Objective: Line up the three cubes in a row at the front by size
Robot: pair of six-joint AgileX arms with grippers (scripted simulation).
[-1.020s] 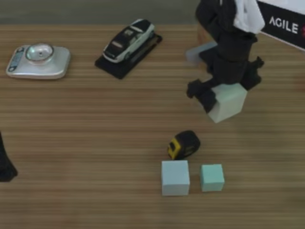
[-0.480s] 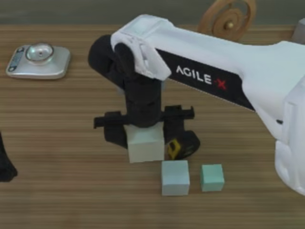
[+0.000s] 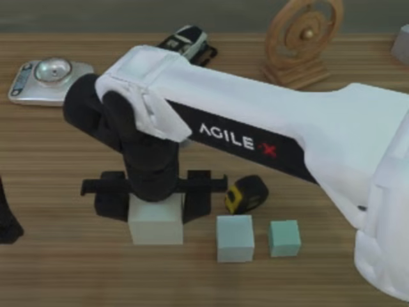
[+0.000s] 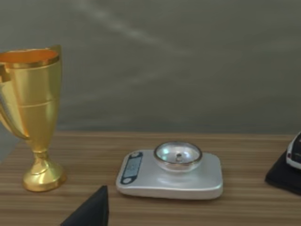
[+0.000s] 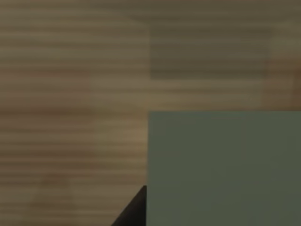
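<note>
Off-white and largest, the big cube (image 3: 156,222) sat pinched in the right gripper (image 3: 153,195) in the top view, at the front, left of the pale blue cube (image 3: 235,238) and the mint cube (image 3: 284,238), with a gap to the blue one. This looked like placement; next, release and lift clear. The left gripper (image 3: 7,224) was parked at the left edge, and I cannot tell its state. The left wrist view showed a scale (image 4: 170,175) and a trophy (image 4: 34,113). The right wrist view showed the cube's face (image 5: 225,167) over wood.

The wooden table (image 3: 64,160) bears three cubes (image 3: 235,238), tape measure (image 3: 246,194), scale (image 3: 51,82), model car (image 3: 188,39), trophy (image 4: 33,113).
</note>
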